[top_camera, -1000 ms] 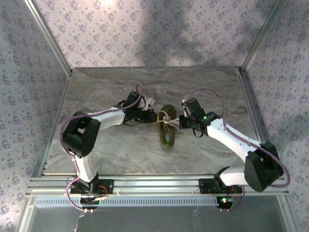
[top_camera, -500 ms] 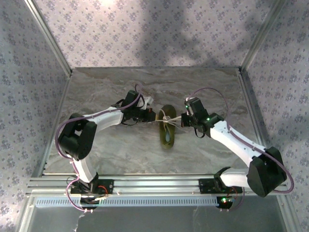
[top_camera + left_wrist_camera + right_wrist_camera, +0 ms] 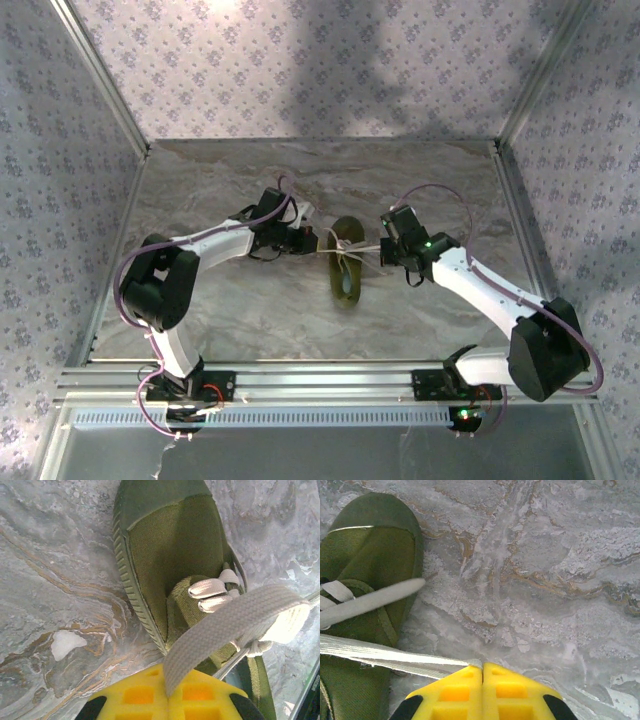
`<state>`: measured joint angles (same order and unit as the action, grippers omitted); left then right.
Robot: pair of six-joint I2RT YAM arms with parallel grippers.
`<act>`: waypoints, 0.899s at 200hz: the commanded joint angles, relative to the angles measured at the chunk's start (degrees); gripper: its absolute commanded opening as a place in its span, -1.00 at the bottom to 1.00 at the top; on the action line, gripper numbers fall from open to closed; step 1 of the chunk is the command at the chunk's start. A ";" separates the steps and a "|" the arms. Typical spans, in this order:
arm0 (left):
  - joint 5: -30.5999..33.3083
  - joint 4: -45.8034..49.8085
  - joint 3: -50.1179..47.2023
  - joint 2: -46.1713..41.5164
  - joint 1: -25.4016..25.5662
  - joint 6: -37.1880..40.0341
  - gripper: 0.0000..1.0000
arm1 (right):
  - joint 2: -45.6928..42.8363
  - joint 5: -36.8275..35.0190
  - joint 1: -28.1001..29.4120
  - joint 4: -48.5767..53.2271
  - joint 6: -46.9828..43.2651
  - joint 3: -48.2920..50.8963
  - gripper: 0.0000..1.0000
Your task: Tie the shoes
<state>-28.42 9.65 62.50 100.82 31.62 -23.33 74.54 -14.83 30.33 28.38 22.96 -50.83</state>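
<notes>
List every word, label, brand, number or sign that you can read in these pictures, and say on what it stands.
None can be read.
The shoe and its laces show no brand or label; the yellow pads carry no mark.
Pale marks on a dark part at the right edge of the left wrist view are too blurred to read.

Directly ahead of the left fingers (image 3: 135,697), the shoe (image 3: 170,545) and laces (image 3: 225,622) obstruct. Ahead and right of the right fingers (image 3: 515,692), bare table (image 3: 560,580); shoe to their left.
</notes>
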 commanded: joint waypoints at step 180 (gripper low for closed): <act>0.52 3.53 3.24 0.26 0.49 3.56 -1.00 | 12.84 20.46 0.62 -0.97 -28.06 -9.88 0.04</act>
<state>-27.42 12.69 63.86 100.82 32.05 -19.99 85.67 2.61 32.45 24.75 3.33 -59.92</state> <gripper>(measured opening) 0.045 0.535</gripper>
